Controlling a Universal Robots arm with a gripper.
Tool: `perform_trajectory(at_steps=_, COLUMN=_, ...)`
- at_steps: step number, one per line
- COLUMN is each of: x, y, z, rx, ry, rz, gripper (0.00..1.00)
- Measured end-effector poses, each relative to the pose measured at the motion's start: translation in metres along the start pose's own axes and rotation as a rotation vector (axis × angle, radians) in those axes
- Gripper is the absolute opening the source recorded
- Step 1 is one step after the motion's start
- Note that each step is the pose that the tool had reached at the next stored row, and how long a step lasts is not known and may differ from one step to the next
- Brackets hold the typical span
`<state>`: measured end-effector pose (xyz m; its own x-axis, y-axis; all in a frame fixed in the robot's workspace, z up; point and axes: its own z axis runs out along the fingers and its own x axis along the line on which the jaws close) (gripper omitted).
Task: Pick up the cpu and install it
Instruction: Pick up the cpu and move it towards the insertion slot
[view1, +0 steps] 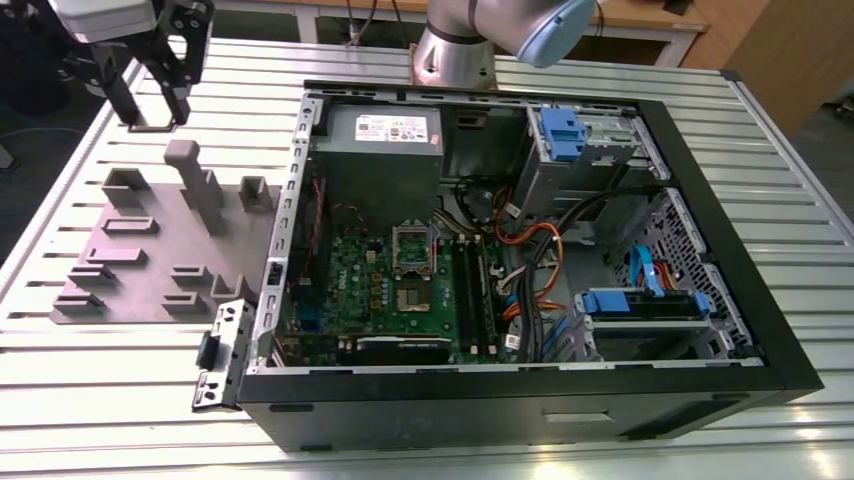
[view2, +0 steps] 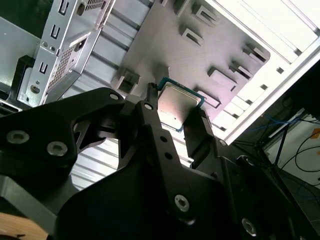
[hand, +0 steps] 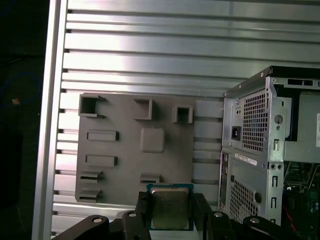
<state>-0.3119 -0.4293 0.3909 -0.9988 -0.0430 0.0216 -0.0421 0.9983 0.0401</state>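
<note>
The plate (view1: 147, 250) lies at the exterior view's left of the case (view1: 507, 400).

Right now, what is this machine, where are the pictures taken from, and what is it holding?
It is a robot arm with a claw called a gripper. One picture comes from a camera off the arm that sees the whole table. The two wrist views come from cameras riding on the arm. On the table lie an open computer case and a grey tray with little blocks. The gripper pinches a small square silver chip, held in the air near the tray.
</note>
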Motion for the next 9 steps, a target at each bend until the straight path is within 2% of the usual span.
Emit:
perform_trajectory(at_steps=5, x=-0.0004, y=-0.0028, z=-0.0001, rx=0.0, ry=0.0, rz=0.0, gripper=0.45)
perform_trajectory(at_steps=9, x=-0.0043, y=-0.004, z=-0.0002, rx=0.0, ry=-0.0001, rz=0.0, gripper=0.45)
